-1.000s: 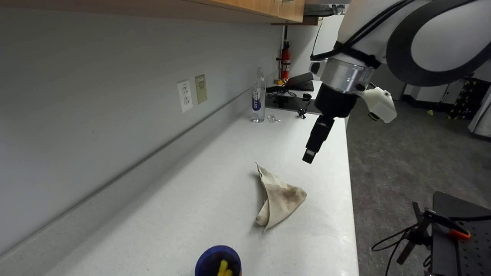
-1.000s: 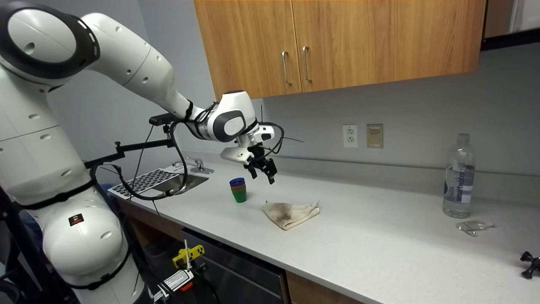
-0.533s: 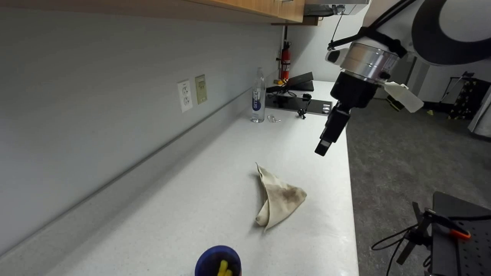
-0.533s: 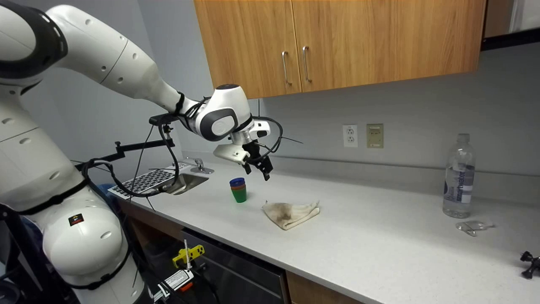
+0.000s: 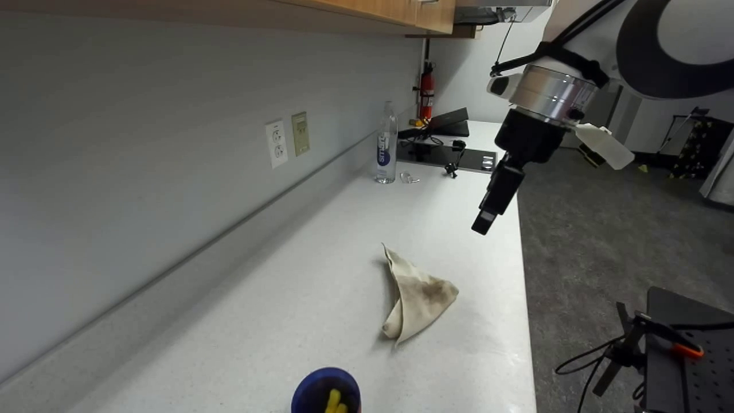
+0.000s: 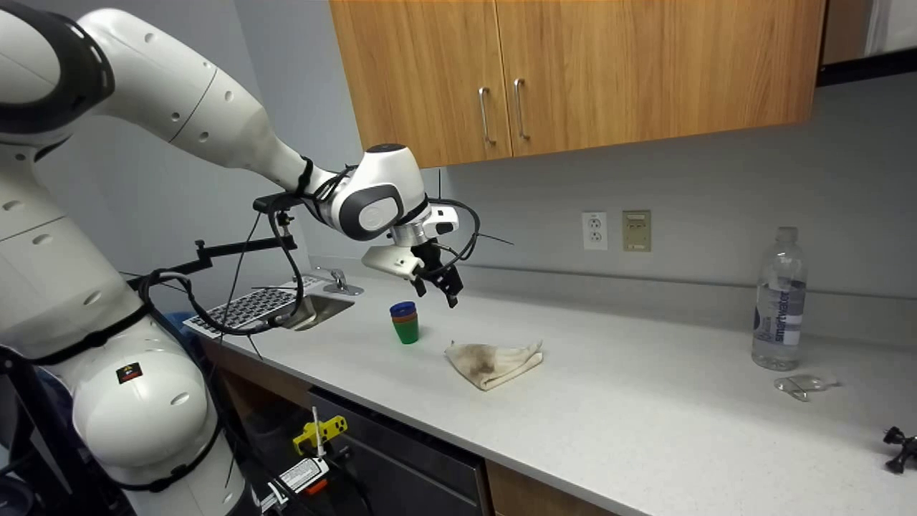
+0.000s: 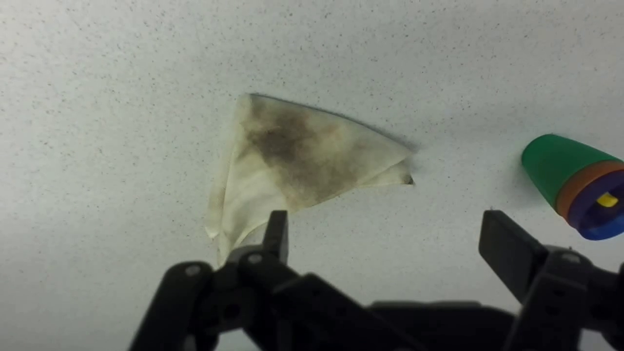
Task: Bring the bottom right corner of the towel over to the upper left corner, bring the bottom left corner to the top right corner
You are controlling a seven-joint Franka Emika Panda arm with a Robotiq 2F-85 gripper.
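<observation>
Two fingers point(image 7: 277, 236) wide apart: gripper point(image 7: 385, 229) has nothing between its jaws, just bare counter point(image 7: 390, 268) showing through the gap. Cannot tell if that is full travel. It hangs in the air over the counter on the end of the white arm point(image 6: 193, 107), clear of the towel point(image 7: 312, 151) in both exterior views.

Towel lies on the counter, folded over into a rough triangle, dark brownish stain on the top layer. Edges not lined up: one corner point(image 7: 392, 175) pokes out from under the top layer in the wrist view. Cannot tell which corner sits on which. One finger blocks the towel's lower end in that view.

Around it: nested cups point(image 6: 406, 328), green, orange and blue, upright, near the towel but apart from it, yellow item point(image 7: 607, 200) inside. Water bottle point(image 6: 777, 308) upright, well apart from the towel, near the wall point(image 6: 530, 236). Clear plastic piece point(image 6: 799, 387) just beside the bottle. Sink point(image 6: 321, 309) beyond the cups. White outlet point(image 6: 594, 231) and beige wall plate point(image 6: 636, 231) side by side on the wall, wood cabinet point(image 6: 609, 64) overhead. Red fire extinguisher point(image 5: 427, 92) far back in an exterior view.
</observation>
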